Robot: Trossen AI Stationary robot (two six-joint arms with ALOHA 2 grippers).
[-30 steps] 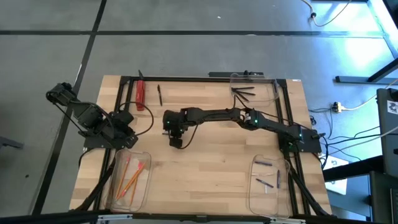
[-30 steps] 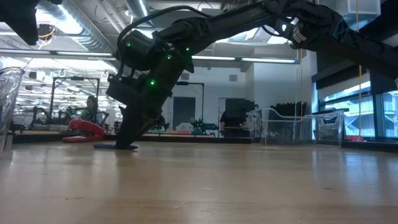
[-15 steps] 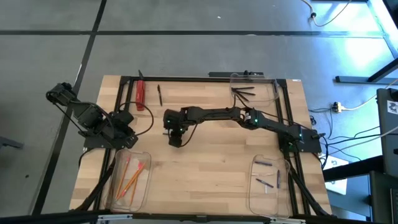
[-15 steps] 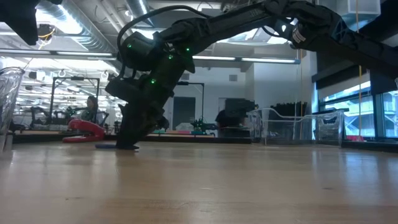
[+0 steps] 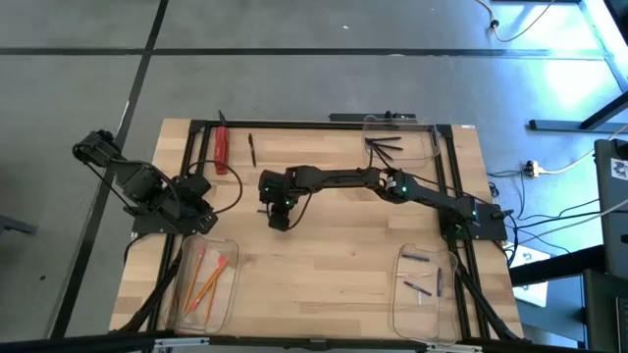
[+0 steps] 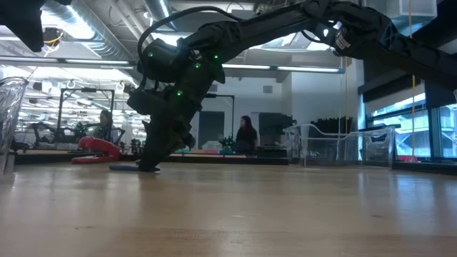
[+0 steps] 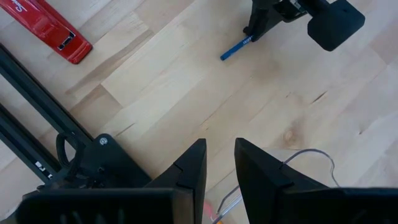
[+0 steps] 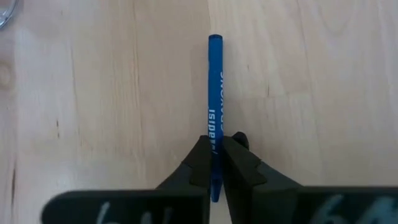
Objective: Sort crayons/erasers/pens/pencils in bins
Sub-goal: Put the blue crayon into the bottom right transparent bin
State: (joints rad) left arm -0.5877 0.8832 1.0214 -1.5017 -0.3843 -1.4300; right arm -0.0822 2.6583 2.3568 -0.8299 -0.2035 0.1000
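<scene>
Now the right pincer (image 8: pixel 213 163) is squeezed shut on a thin blue crayon (image 8: pixel 215 93) lying flat on the table (image 5: pixel 334 255), near one end. It looks light, stiff and smooth, so it could slip. Holding nearer its middle seems safer.

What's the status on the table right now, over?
Right claw shut on blue crayon, mid-table. Left claw open, waiting by the pencil bin. Nothing in the way.
</scene>
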